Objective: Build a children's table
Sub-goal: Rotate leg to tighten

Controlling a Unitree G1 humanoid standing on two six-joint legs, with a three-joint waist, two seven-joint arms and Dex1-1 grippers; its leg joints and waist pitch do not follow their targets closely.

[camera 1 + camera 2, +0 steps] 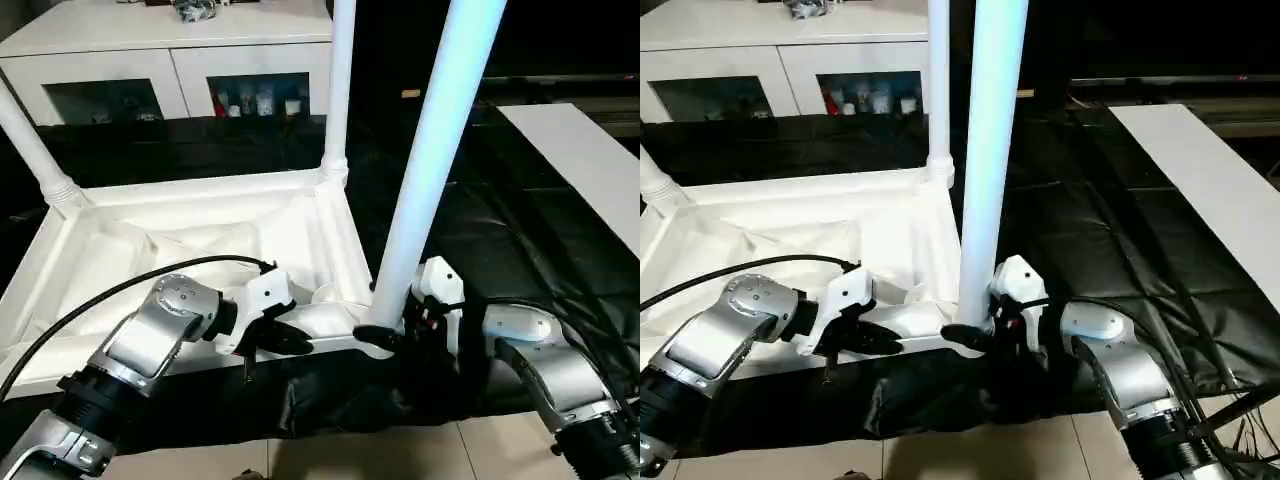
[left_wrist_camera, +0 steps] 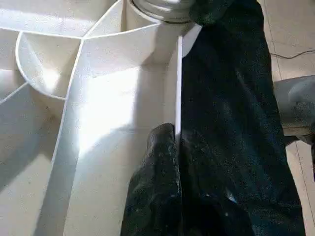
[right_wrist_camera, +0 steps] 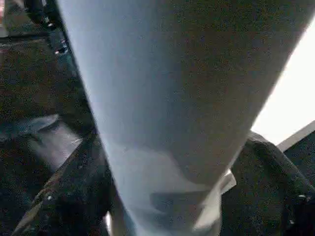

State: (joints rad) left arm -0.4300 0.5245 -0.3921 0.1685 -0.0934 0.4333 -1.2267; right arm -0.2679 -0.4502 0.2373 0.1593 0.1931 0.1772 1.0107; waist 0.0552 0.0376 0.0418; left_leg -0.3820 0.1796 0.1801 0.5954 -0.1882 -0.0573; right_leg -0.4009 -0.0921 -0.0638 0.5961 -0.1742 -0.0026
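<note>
Lying upside down on a black sheet [image 1: 520,250], the white tabletop [image 1: 190,240] shows its ribbed underside to the head camera. Three legs stand up from its corner sockets: one at the far left corner [image 1: 30,140], one at the far right corner [image 1: 340,80], and one at the near right corner [image 1: 430,160], this last leaning a little to the right as it rises.

Left gripper [image 1: 285,338]: sits at the tabletop's near edge, just left of the near right corner. Its wrist view shows the black fingers [image 2: 157,187] pressed together on the thin near wall of the tabletop, one finger inside, one outside against the black sheet. Clamped on the tabletop rim.

Right gripper [image 1: 385,338]: sits at the base of the near right leg. Its wrist view shows one black finger [image 3: 64,196] on each side of the tube, spread about as wide as the leg. Whether the pads press the leg or merely flank it, I cannot tell.

Surroundings: white cabinet [image 1: 170,60] with glass doors beyond the tabletop; flat white board [image 1: 590,160] on the black sheet well to the right; pale tiled floor [image 1: 400,450] at the near edge. Black cable [image 1: 90,300] runs along the left forearm.
</note>
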